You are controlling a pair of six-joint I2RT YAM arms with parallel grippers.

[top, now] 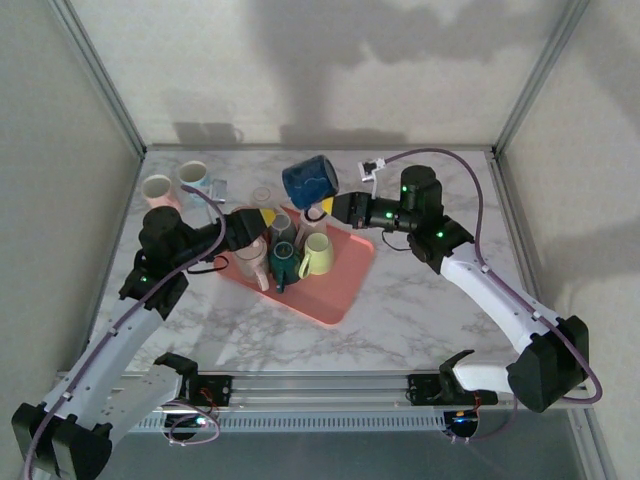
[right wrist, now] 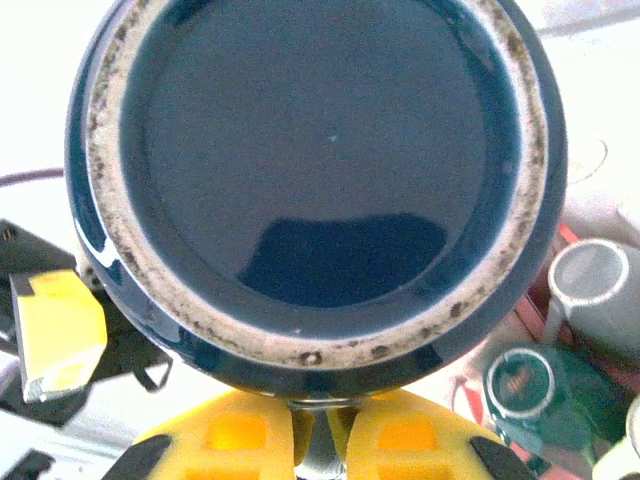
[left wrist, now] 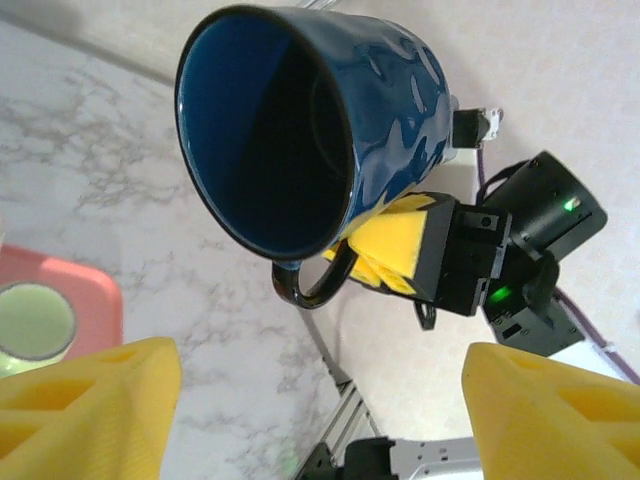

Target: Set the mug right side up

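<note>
At centre-left of the top view, the left claw [top: 265,217] hung over the pink tray [top: 340,297]. Its fingers were spread wide with nothing between them, and its arm reached in from the lower left. Just to its upper right, the blue mug [top: 310,180] was in the air past the tray's far edge. It lay tipped on its side, mouth facing the left claw, base toward the right. The right claw [top: 322,209], clamped tight on the handle, came in level from the right. The left claw looked nearer the rim.
</note>
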